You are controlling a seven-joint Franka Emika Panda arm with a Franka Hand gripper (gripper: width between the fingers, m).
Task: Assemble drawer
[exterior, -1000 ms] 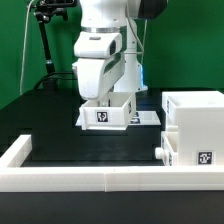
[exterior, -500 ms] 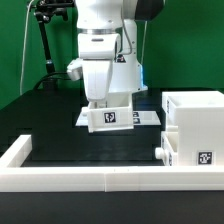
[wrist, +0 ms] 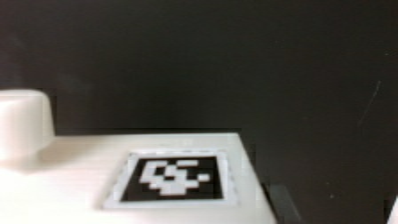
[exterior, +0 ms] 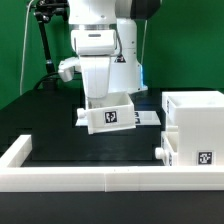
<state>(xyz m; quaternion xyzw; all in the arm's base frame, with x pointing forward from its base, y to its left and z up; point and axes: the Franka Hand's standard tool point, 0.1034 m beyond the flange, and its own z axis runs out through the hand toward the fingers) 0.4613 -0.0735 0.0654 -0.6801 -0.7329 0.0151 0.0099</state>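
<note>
My gripper (exterior: 104,99) reaches down into a small white open-top tray (exterior: 110,116) with a tag on its front, and is shut on its wall. The tray sits slightly skewed, at or just above the black table; the fingertips are hidden inside it. The wrist view shows a white tagged face of the tray (wrist: 173,176) and a white knob (wrist: 22,125); the fingers do not show clearly there. The tall white housing (exterior: 200,115) stands at the exterior view's right, with a tray knob (exterior: 160,153) sticking out of its lower front.
The marker board (exterior: 148,117) lies flat just behind the held tray. A low white rim (exterior: 100,166) runs along the table's front and left side. A dark stand (exterior: 45,40) rises at the back left.
The wrist has turned and the hand has moved a little sideways. The tray has turned with it and now sits skewed. The housing has not moved.
</note>
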